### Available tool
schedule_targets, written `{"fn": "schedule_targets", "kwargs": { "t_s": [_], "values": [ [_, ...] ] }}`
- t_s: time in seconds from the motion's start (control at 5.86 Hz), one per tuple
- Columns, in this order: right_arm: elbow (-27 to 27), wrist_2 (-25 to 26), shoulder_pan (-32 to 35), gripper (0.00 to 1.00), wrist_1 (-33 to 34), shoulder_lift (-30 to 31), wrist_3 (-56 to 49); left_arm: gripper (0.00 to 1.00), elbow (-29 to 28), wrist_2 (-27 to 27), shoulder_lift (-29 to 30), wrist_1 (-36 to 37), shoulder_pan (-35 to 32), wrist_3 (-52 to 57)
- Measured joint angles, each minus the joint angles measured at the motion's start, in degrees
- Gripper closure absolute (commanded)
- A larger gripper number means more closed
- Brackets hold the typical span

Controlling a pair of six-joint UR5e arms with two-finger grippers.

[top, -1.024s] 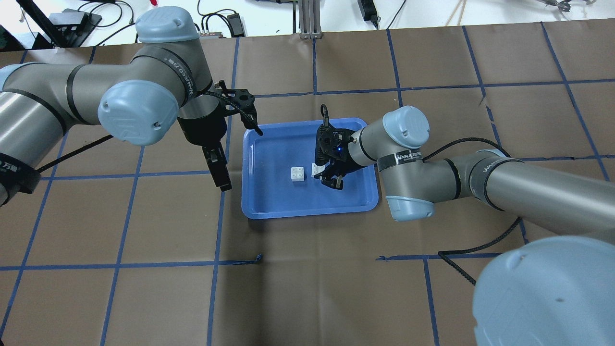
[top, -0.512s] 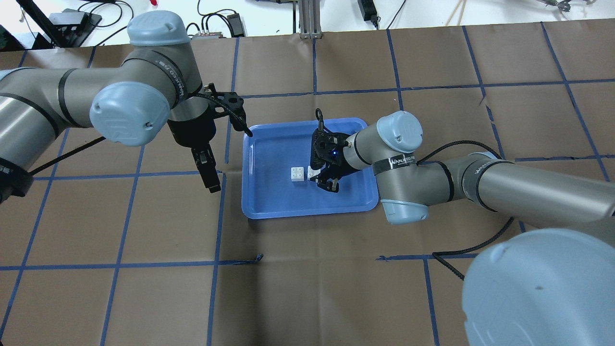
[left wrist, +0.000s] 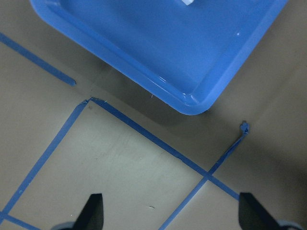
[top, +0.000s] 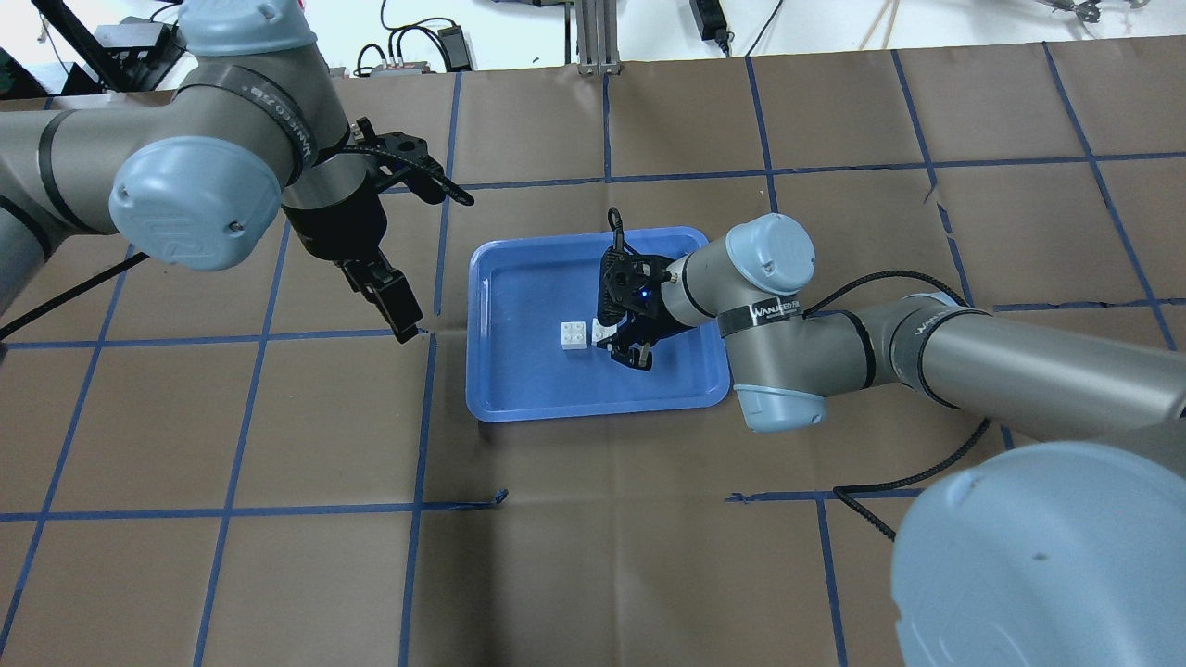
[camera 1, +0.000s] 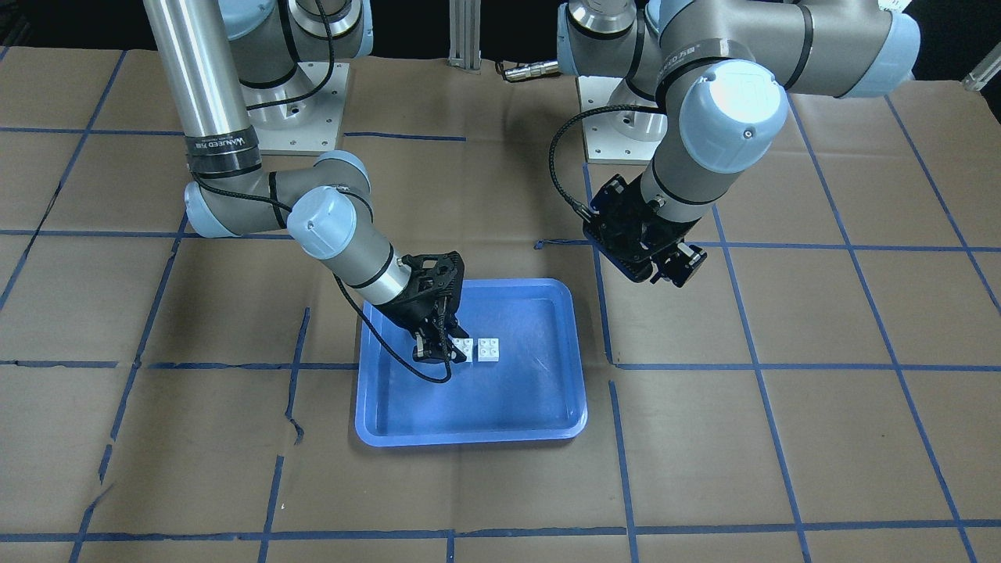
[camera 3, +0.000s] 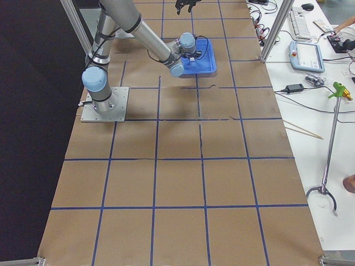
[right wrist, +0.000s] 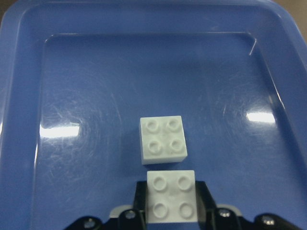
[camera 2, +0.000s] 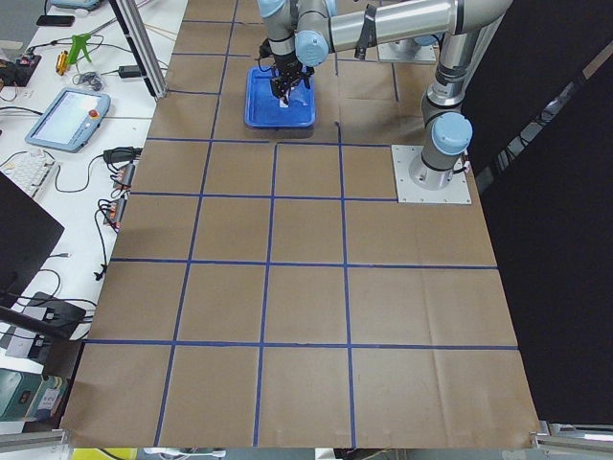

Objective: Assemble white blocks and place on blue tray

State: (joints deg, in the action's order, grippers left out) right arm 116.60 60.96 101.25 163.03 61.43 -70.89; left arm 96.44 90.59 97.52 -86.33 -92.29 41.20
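The blue tray [top: 528, 306] lies mid-table. One white block [top: 574, 334] sits studs up on its floor. My right gripper [top: 630, 352] is inside the tray, shut on the second white block [top: 602, 329], held right beside the first with a thin gap. In the right wrist view the held block [right wrist: 171, 196] sits between the fingers [right wrist: 204, 197], just below the free block [right wrist: 163, 139]. I cannot tell whether the held block touches the tray floor. My left gripper [top: 400, 324] is open and empty, outside the tray's left rim. It also shows in the left wrist view [left wrist: 172, 215].
Brown paper with blue tape grid lines covers the table [top: 593, 556]. The tray's rim [left wrist: 192, 103] lies ahead of my left gripper. Cables and equipment sit beyond the table's far edge [top: 445, 37].
My left arm has pulled away from the tray, to the left and back. My right gripper shifted slightly left with its block, closer to the free block, then held still.
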Motion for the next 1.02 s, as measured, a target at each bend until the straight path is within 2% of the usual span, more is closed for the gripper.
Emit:
{"fn": "schedule_targets", "kwargs": {
  "t_s": [0.51,1.02],
  "values": [
    [-0.3,-0.3,0.2,0.65,0.0,0.0,0.6,0.01,-5.0,0.1,-1.3,0.1,0.0,-20.0],
    [-0.6,-0.3,0.9,0.65,-0.1,-0.3,0.6,0.01,-6.4,0.6,-4.0,-0.2,0.1,-35.3]
  ]
}}
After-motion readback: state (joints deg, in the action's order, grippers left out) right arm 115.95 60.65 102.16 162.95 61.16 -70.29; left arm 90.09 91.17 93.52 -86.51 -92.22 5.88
